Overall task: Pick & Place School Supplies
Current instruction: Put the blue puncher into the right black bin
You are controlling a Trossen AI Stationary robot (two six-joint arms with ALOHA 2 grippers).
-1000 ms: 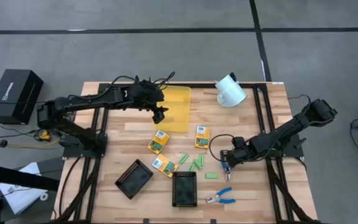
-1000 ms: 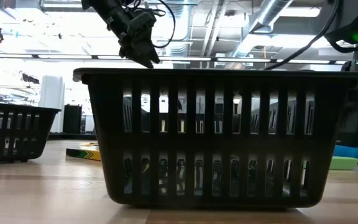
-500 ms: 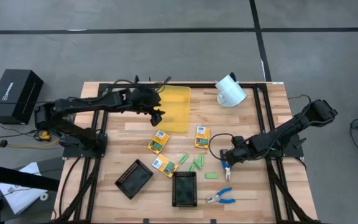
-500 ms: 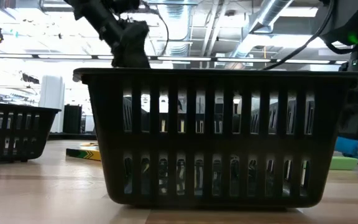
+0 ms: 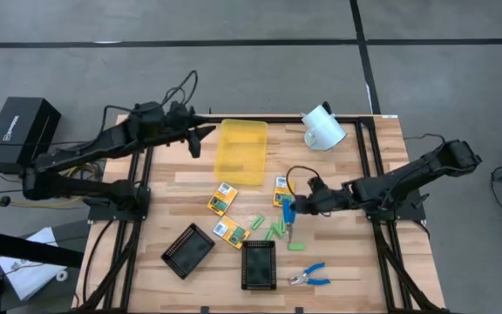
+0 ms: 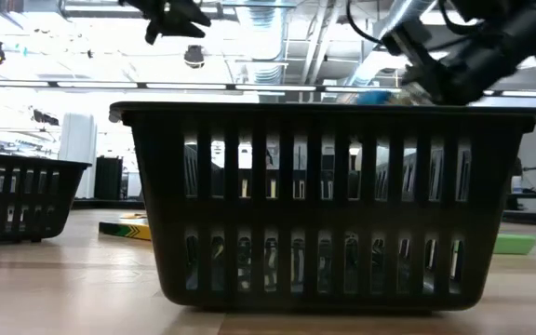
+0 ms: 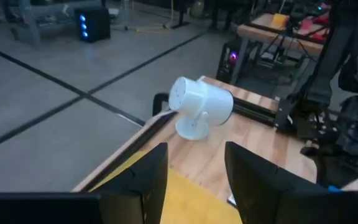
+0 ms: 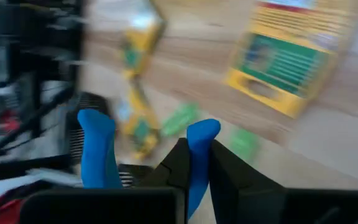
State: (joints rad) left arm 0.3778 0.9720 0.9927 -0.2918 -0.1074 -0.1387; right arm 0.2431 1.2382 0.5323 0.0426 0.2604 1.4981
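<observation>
The translucent yellow bin (image 5: 240, 151) is taken as the landmark. The right gripper (image 5: 291, 212) is seen near the bin's front right corner, above the table (image 5: 356, 262), and it is closed on the blue-handled pliers (image 8: 190, 163); the two blue handles are seen past its dark fingers (image 8: 229, 177) in the right wrist view. A second pair of pliers (image 5: 310, 276) is laid far in front of the bin, to the right of a black tray (image 5: 258, 264). Three yellow-orange boxes (image 5: 222, 198) and the light-green sticks (image 5: 273, 230) are spread in front of the bin. The left gripper (image 5: 195, 139) is held just to the left of the bin, with its fingers (image 7: 148, 177) apart and nothing held between them. A white camera (image 5: 323, 127) is placed to the right of the bin.
</observation>
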